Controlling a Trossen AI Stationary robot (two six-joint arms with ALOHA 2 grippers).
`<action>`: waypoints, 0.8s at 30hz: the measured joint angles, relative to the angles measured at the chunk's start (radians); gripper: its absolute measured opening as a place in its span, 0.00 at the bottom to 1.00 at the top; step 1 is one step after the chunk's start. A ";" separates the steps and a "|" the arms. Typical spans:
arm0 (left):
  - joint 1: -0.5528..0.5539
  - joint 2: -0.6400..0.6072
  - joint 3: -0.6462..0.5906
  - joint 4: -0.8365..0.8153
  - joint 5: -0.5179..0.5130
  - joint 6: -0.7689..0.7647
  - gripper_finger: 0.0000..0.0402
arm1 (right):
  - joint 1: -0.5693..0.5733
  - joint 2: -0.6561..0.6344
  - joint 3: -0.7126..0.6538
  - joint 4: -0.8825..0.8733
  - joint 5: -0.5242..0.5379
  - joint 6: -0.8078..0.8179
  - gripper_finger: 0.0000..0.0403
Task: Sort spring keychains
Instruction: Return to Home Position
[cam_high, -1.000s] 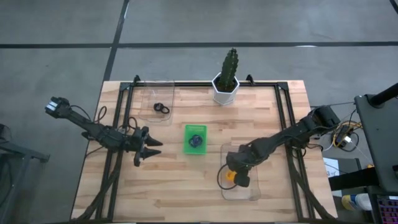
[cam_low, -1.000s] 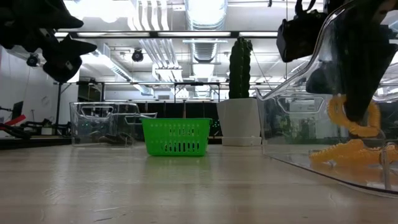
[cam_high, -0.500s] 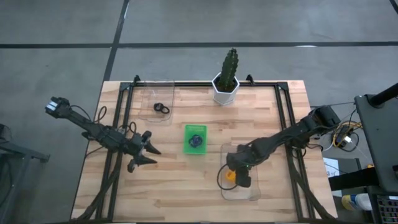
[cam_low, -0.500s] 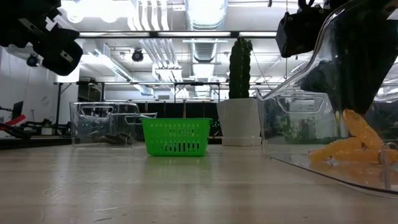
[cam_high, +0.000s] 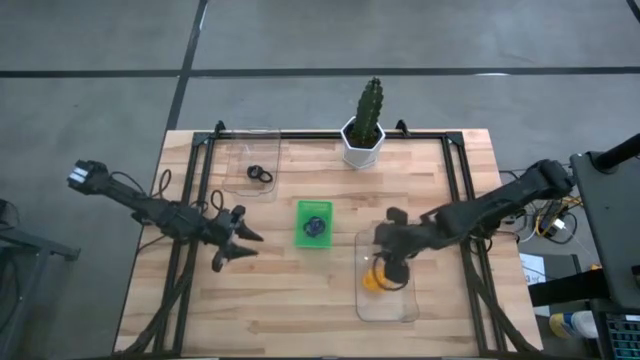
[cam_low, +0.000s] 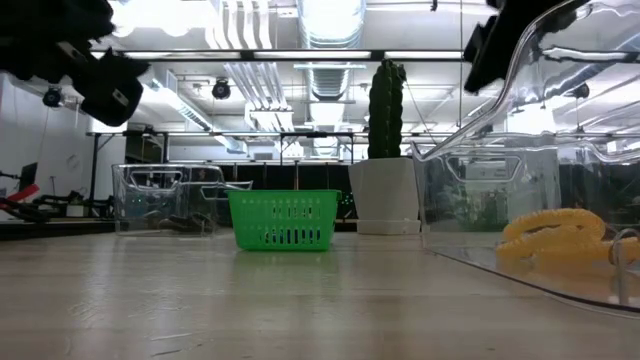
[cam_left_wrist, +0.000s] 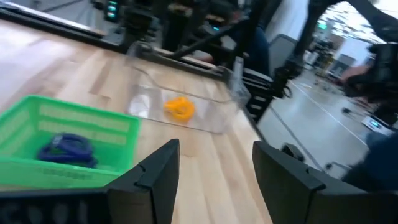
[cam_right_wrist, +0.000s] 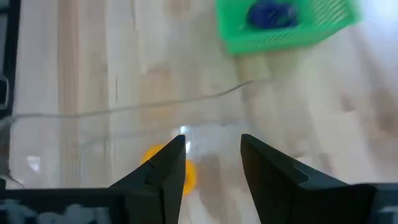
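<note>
Orange spring keychains lie in a heap on the floor of the near clear bin; they also show in the low view. My right gripper hangs open above that bin, with nothing between its fingers and the orange keychains below it. Purple keychains lie in the green tray. A black keychain lies in the far clear bin. My left gripper hovers open left of the tray, holding nothing.
A potted cactus stands at the table's far edge, beyond the tray. Dark frame rails run along the table's left and right sides. Bare wood lies between the tray and the near edge.
My right gripper has opened and let go of an orange keychain, which has dropped onto the others in the near bin. The gripper has then risen out of the bin and drawn back toward the table's far edge.
</note>
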 joint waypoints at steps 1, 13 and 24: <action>0.018 0.001 0.000 0.000 0.000 -0.005 0.49 | 0.000 -0.027 -0.004 -0.001 0.019 0.000 0.36; 0.279 -0.021 0.000 0.005 0.242 -0.023 0.49 | 0.004 -0.356 -0.161 0.081 0.049 -0.041 0.33; 0.300 -0.101 -0.002 0.025 0.237 -0.030 0.49 | 0.004 -0.692 -0.450 0.325 0.044 -0.053 0.35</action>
